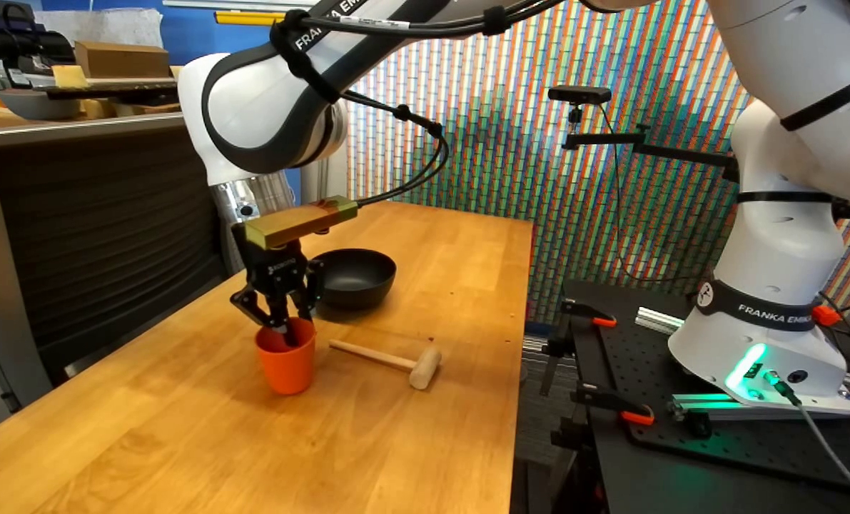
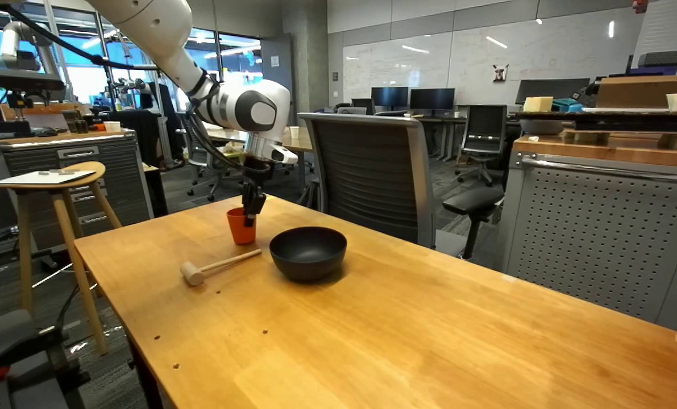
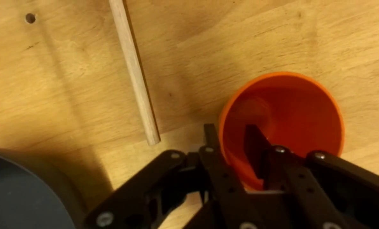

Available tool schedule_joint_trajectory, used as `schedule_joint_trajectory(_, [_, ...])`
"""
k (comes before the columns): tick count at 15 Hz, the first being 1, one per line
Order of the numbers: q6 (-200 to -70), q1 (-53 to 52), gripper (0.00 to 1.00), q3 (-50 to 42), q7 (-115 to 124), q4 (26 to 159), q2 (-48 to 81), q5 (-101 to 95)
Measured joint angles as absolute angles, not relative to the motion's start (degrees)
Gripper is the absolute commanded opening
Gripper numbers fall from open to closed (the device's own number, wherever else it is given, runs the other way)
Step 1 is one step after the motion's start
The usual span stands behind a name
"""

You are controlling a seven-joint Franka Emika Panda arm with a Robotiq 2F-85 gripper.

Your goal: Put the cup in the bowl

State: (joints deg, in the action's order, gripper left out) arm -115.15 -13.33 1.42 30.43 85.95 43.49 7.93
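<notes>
The orange-red cup [image 1: 287, 373] stands upright on the wooden table, and it also shows in an exterior view [image 2: 239, 232] and in the wrist view [image 3: 304, 108]. My gripper [image 3: 231, 135] is lowered at its rim with one finger inside the cup and one outside. The fingers are apart, with a gap between the inner finger and the cup wall. The gripper also shows in both exterior views [image 1: 296, 330] [image 2: 251, 218]. The black bowl [image 1: 359, 280] sits beside the cup on the table, with a dark, plain inside; it also shows in both other views [image 2: 308, 258] [image 3: 20, 197].
A wooden mallet [image 1: 425, 368] lies on the table [image 1: 410, 457] near the cup; its handle [image 3: 133, 73] points toward the bowl and cup. A dark office chair [image 2: 366, 176] stands at the table's edge behind the gripper. A camera on an arm [image 1: 579, 94] stands beyond the table.
</notes>
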Motion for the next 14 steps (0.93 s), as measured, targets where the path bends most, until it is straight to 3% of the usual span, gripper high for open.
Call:
schedule_joint_trajectory(9, [-116.2, -12.5, 0.02, 0.8, 32.0, 85.8, 42.3, 10.0])
schedule_joint_trajectory(14, [-121.7, -12.1, 0.02, -1.2, 39.1, 91.7, 32.9, 10.0])
